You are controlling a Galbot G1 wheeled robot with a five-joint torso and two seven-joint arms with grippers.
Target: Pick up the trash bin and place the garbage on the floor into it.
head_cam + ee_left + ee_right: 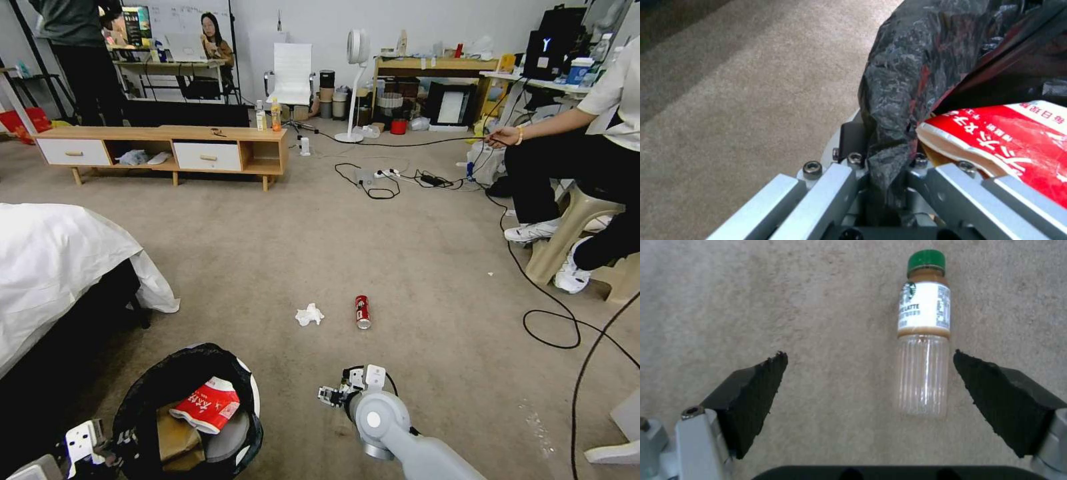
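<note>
At the left, the trash bin (190, 413) is held by its rim, the left claw (887, 180) clamped on the black plastic bag (907, 66) and bin edge, as seen in the left wrist view. A red-white snack wrapper (207, 403) and a brown paper piece (177, 437) are already lodged inside the bin, which is carried low beside the white-sheeted bed (53, 260). Toward the centre, a crumpled white tissue (309, 315) and a red soda can (362, 311) are left lying on the floor (413, 253), just beside one another and well ahead of the robot. To the right, the right claw (867, 386) is held spread wide above the carpet, nothing gripped, with a clear green-capped bottle (925, 333) lying flat between its black pads (751, 396), nearer one pad than the other and untouched. The task is judged partly done: two items binned, while tissue, can and bottle are yet to be collected.
</note>
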